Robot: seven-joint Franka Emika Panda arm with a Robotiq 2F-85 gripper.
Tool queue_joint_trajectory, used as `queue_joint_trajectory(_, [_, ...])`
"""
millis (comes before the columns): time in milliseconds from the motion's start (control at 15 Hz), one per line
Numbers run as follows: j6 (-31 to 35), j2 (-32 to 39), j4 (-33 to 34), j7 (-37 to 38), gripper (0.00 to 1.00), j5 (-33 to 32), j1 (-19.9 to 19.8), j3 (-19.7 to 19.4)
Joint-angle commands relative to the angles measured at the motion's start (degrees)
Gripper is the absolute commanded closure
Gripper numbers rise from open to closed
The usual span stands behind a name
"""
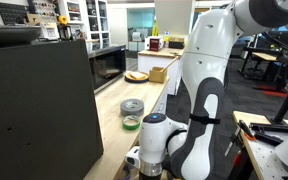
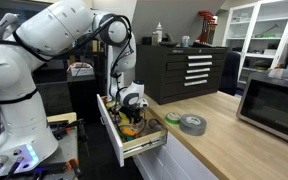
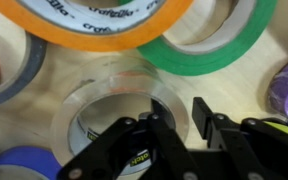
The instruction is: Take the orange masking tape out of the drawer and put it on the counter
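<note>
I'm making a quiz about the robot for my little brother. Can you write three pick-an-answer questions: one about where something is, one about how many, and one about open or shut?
1. Where is the orange masking tape?
A. in the drawer
B. on the microwave
C. on the floor

2. How many tape rolls lie on the counter?
A. none
B. two
C. five

3. The drawer is:
A. pulled open
B. pushed shut
C. lifted right out

Answers
1 A: the wrist view shows it on pale wood among other rolls.
2 B: a grey roll and a green roll.
3 A: its box sticks out from the cabinet.

Beige counter [image 2: 236, 142], grey tape roll [image 2: 192, 124], green roll [image 2: 172, 118]
</note>
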Motion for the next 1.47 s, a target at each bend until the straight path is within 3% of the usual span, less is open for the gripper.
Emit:
queue_joint_trajectory(0, [0.1, -0.9, -0.7, -0.9, 0.93, -0.8, -1.6, 1.0])
queue_joint_trajectory(67, [0.2, -0.9, -0.7, -0.9, 0.99, -0.8, -1.6, 1.0])
queue_joint_trajectory(600, [-2.0, -5.4, -3.5, 0.2, 0.95, -0.3, -1.8, 2.6])
queue_joint_trajectory(1067, [-6.1, -13.7, -8.7, 0.5, 0.95, 2.1, -4.0, 8.3])
queue_joint_trajectory(1400, [-9.2, -19.4, -10.9, 0.2, 0.95, 4.5, -3.3, 9.5])
